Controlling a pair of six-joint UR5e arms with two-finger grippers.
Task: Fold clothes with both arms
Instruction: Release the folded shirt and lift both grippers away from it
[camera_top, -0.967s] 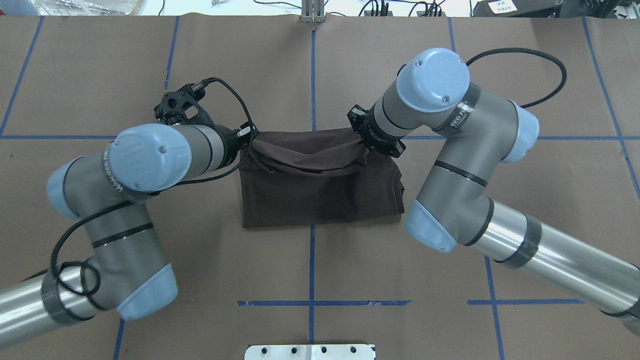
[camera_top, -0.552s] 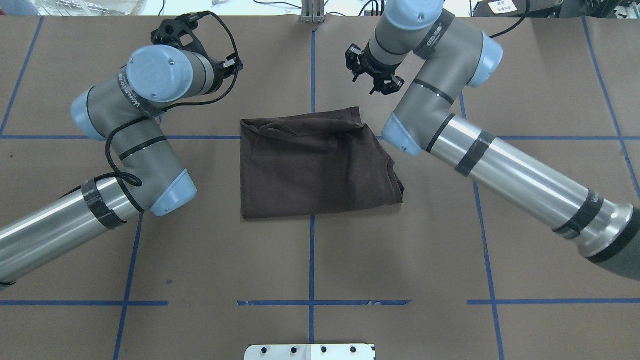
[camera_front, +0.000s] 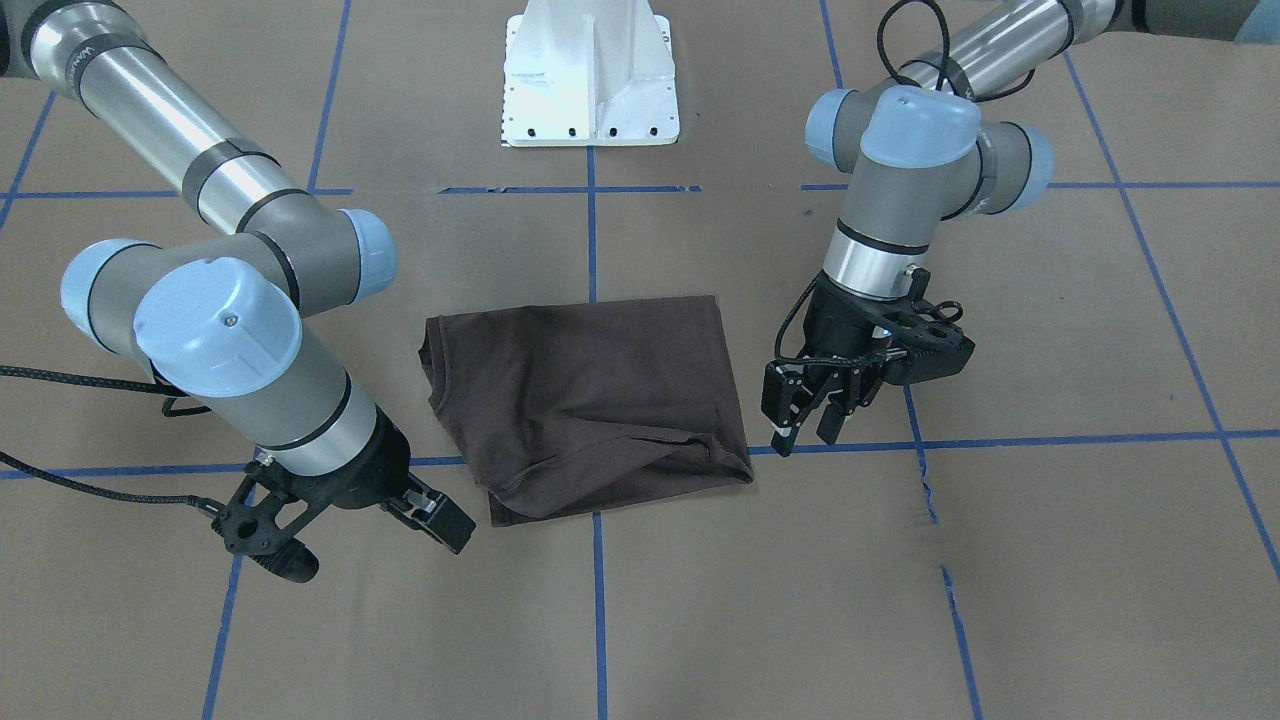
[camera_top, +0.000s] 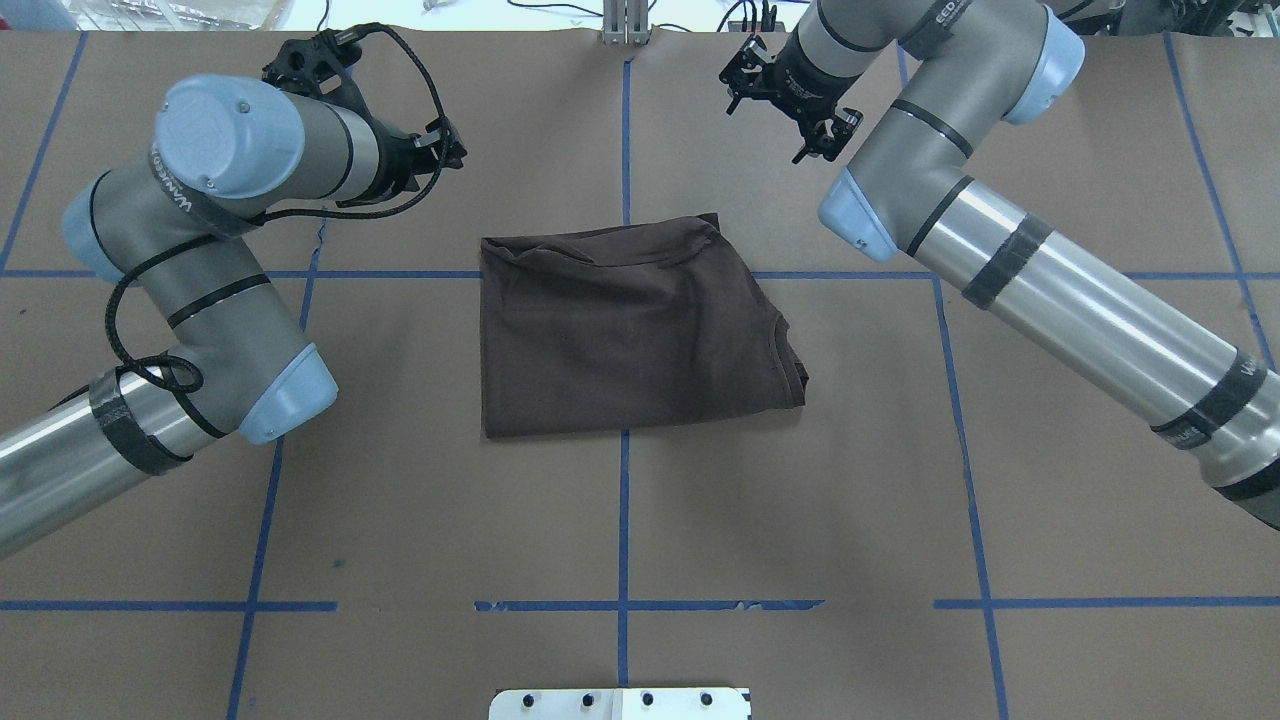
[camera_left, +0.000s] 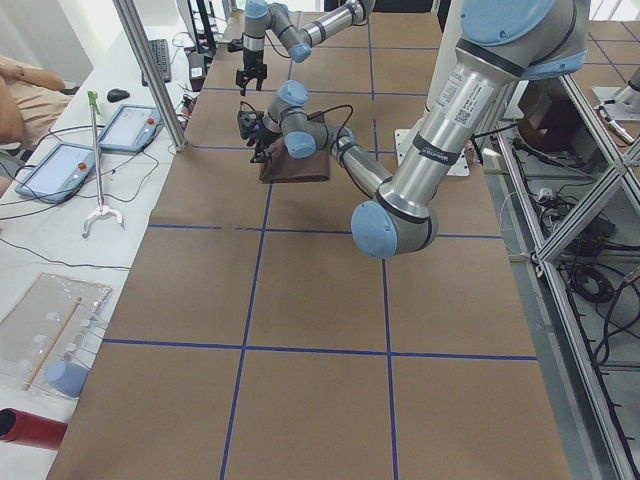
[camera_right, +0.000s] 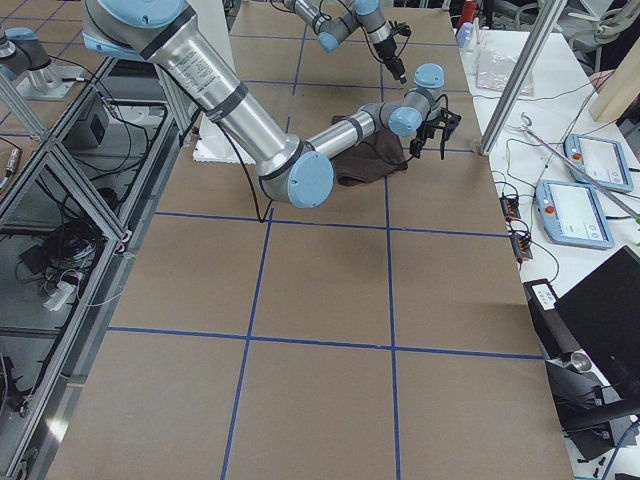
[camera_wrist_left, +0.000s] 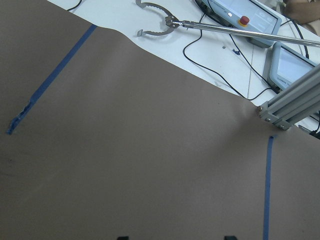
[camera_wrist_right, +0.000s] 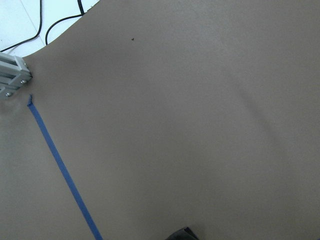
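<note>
The dark brown T-shirt (camera_top: 630, 335) lies folded into a rough rectangle in the middle of the table, with its collar edge at the right; it also shows in the front-facing view (camera_front: 590, 400). My left gripper (camera_top: 445, 150) hangs open and empty, off the shirt's far left corner and above the table (camera_front: 808, 428). My right gripper (camera_top: 778, 108) is open and empty, off the shirt's far right corner near the table's far edge (camera_front: 445, 525). Neither touches the shirt. Both wrist views show mostly brown table paper.
The table is covered in brown paper with blue tape lines (camera_top: 624, 150). The white pedestal base (camera_front: 590, 90) stands at the robot's side. An aluminium post (camera_top: 625, 25) stands at the far edge; tablets (camera_wrist_left: 235, 10) and a grabber tool (camera_wrist_left: 165, 22) lie beyond it.
A few seconds ago both grippers held the shirt's far edge. They have let go and pulled back toward the far edge and outward. The shirt now lies flat and still.
</note>
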